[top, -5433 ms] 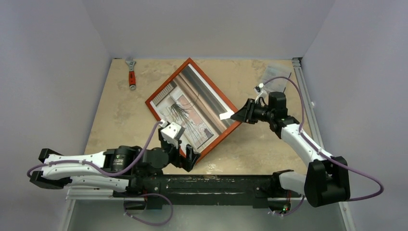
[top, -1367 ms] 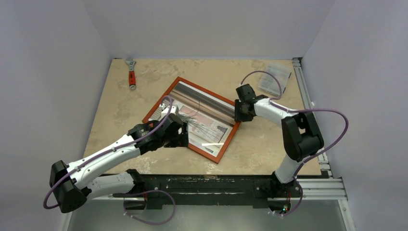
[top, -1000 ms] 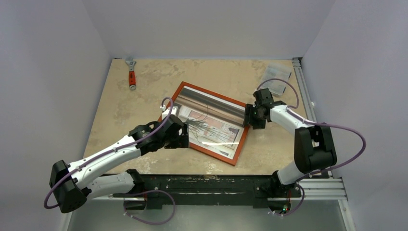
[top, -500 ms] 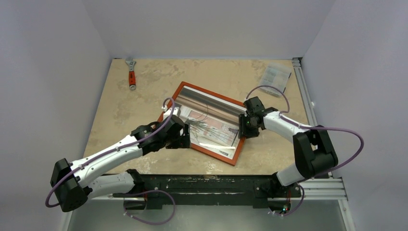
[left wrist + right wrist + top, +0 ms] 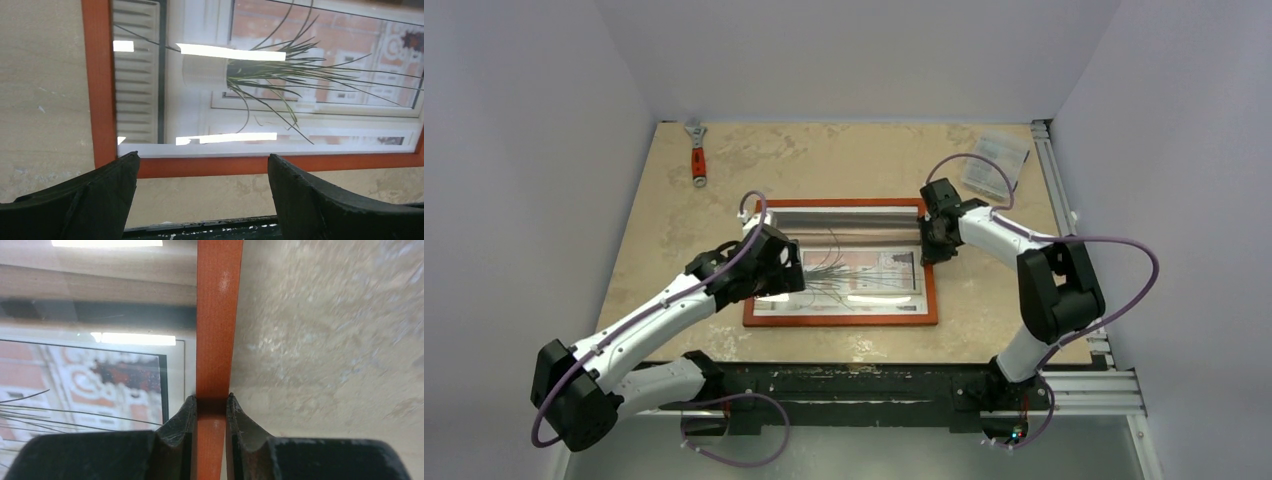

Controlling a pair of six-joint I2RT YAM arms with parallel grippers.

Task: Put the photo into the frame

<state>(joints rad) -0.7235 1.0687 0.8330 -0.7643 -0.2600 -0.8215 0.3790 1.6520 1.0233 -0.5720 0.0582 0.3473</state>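
The orange-brown frame [image 5: 839, 320] lies flat mid-table, square to the near edge, with the photo [image 5: 864, 270] of the potted grassy plant face up inside its border. My left gripper [image 5: 774, 285] hovers open above the frame's near left corner. In the left wrist view its gripper [image 5: 203, 165] spans the frame's border [image 5: 97, 90], touching nothing, with the photo [image 5: 260, 75] beyond. My right gripper [image 5: 927, 245] is shut on the frame's right border. In the right wrist view its gripper [image 5: 212, 402] pinches the orange strip [image 5: 217, 315], with the photo [image 5: 100, 370] at left.
A red-handled wrench [image 5: 696, 152] lies at the far left of the table. A small clear plastic box [image 5: 994, 160] sits at the far right corner, beside a metal rail [image 5: 1064, 230] along the right edge. The arms' black base bar [image 5: 864, 385] runs along the near edge.
The frame with the photo has turned from a tilted lie to square with the near edge. My right gripper has gone with its right border. My left gripper has shifted a little over the left end.
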